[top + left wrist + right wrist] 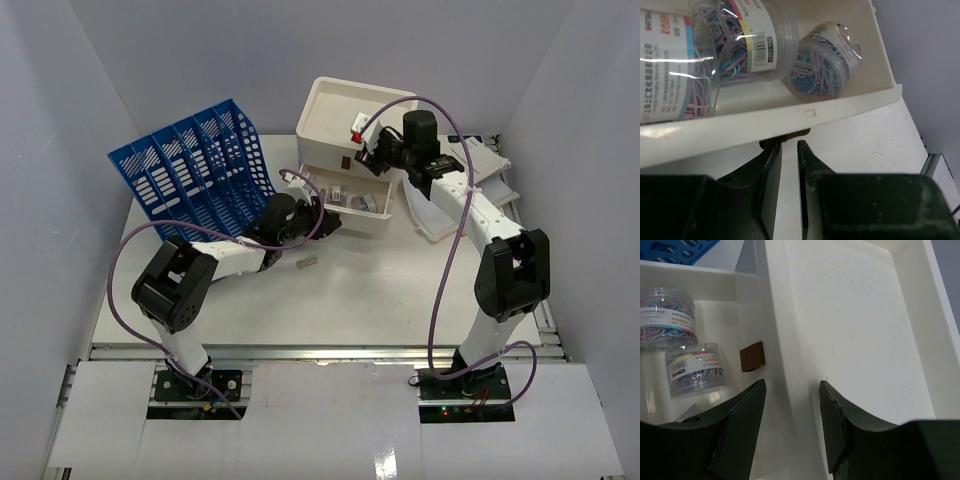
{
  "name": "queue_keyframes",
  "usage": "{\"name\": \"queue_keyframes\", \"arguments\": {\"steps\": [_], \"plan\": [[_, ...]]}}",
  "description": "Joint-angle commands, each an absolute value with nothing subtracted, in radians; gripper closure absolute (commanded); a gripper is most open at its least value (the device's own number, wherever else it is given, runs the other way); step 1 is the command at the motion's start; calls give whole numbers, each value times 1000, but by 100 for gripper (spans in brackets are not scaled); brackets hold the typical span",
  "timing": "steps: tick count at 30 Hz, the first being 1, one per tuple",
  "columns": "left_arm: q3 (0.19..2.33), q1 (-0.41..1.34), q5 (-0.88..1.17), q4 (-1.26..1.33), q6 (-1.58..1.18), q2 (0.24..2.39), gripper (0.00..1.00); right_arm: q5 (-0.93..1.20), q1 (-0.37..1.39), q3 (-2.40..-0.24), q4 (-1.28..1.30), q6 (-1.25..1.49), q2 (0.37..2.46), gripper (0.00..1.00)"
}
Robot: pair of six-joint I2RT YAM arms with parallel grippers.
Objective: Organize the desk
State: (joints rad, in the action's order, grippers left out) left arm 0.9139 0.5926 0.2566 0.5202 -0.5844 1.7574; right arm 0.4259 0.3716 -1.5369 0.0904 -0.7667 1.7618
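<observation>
While left gripper meets drawer, right gripper hovers — spread.

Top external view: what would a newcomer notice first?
The bright blue file rack, tilted at far left, stands out first. Then the cream drawer box at far centre, its open drawer holding clear tubs of coloured paper clips. The left gripper is at the drawer front, the right gripper open above the box.

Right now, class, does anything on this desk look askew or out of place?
Yes. The blue file rack at the far left sits tilted and skewed. In the open drawer, the paper-clip jars lie on their sides. A small grey item lies loose on the desk.
</observation>
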Motion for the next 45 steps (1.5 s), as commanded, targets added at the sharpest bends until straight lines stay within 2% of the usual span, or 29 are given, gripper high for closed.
{"name": "queue_keyframes", "arguments": {"steps": [1,11,26,41,45], "plan": [[1009,594,201,497,-555,1788,69,497,373,-1592,174,-794,1764,51],[1207,593,133,446,-513,1890,66,547,372,-1636,285,-833,1797,61],[1364,558,10,437,-472,1991,63,601,371,-1663,376,-865,1819,63],[1213,552,-107,671,-383,1905,58,639,345,-1711,410,-843,1848,63],[1174,552,-99,702,-365,1879,54,626,329,-1762,406,-790,1878,58]]}}
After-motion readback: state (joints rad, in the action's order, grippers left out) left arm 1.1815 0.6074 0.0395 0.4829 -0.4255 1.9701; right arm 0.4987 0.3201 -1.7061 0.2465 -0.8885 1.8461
